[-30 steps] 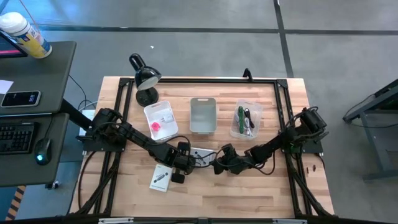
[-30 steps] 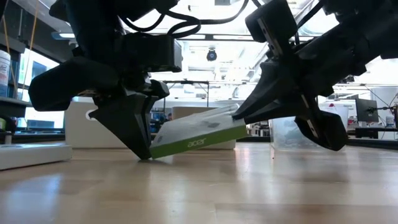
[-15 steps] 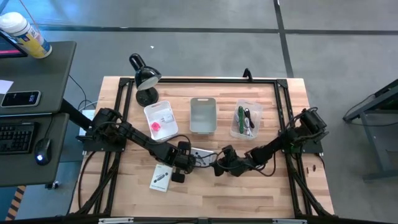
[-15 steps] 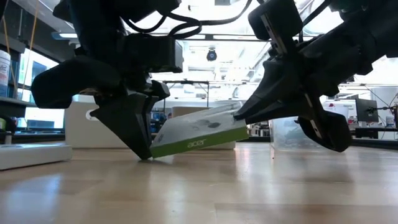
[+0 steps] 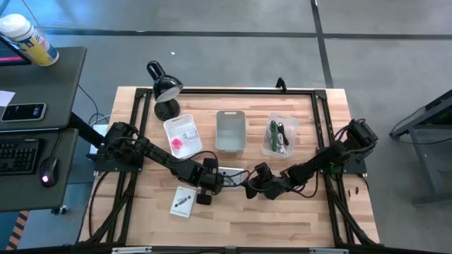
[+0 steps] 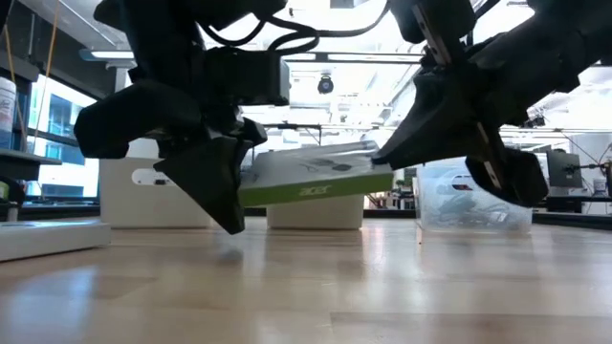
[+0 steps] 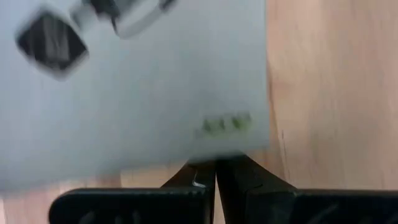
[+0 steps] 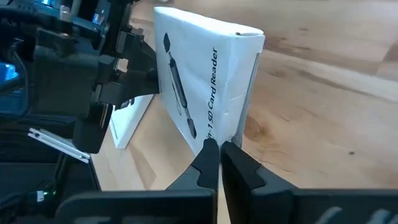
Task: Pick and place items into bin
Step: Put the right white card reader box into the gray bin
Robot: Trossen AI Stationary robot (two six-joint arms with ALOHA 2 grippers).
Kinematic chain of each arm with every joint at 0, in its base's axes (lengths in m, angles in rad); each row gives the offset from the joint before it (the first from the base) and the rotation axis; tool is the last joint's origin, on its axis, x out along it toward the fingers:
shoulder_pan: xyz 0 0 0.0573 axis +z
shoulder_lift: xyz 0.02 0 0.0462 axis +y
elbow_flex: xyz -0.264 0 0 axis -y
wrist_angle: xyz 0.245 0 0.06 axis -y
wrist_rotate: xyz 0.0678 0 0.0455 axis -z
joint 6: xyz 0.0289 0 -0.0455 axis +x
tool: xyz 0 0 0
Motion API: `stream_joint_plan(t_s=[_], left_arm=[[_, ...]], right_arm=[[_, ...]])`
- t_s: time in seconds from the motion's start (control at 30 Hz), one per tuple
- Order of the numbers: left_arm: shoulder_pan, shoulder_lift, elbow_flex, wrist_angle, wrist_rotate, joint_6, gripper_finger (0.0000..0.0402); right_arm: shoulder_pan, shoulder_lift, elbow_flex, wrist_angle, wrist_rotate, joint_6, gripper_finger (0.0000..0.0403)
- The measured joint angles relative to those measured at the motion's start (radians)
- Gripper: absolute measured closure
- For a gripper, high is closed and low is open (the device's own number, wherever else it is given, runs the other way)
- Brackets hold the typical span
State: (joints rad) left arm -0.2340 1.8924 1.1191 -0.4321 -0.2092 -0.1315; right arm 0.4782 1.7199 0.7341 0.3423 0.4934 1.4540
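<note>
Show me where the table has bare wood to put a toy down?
Bare wood runs along the near edge of the table, in front of both grippers and right of the flat packet. The far side is crowded: lamp, three bins in a row, and the box held mid-table.

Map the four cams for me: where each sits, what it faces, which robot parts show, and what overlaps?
High: above, straight down on the table; both arms, three bins.
Low: at tabletop height, level across; left claw and right claw hold the white box off the wood.
Left wrist: on the left arm, past its shut fingers at the box's face.
Right wrist: on the right arm, past its shut fingers at the box, left arm beyond.
Shared: the box, in all four.
</note>
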Motion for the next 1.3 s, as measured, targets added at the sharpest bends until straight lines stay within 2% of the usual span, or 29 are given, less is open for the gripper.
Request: stream_joint_plan(t_s=[0.47,0.63,0.97,1.07,1.17,1.3], left_arm=[[-0.001,-0.002,0.0,-0.088,-0.049,-0.085,0.0401],[-0.003,-0.003,0.0,-0.088,-0.115,-0.135,0.0401],[-0.002,-0.004,0.0,-0.039,-0.117,-0.131,0.0401],[-0.002,-0.003,0.0,0.074,-0.079,-0.036,0.0401],[-0.002,-0.004,0.001,0.213,0.04,0.129,0.0401],[-0.004,-0.005,0.001,0.241,0.06,0.176,0.0401]], right_arm=[[0.0,-0.112,-0.002,-0.188,0.025,-0.011,0.0402],[0.0,-0.139,-0.002,-0.226,0.036,-0.023,0.0401],[0.001,-0.134,-0.004,-0.276,-0.011,0.012,0.0401],[-0.004,-0.134,-0.004,-0.308,-0.074,0.07,0.0402],[-0.007,-0.132,-0.004,-0.37,-0.149,0.138,0.0402],[-0.002,-0.13,-0.004,-0.392,-0.156,0.161,0.0398]])
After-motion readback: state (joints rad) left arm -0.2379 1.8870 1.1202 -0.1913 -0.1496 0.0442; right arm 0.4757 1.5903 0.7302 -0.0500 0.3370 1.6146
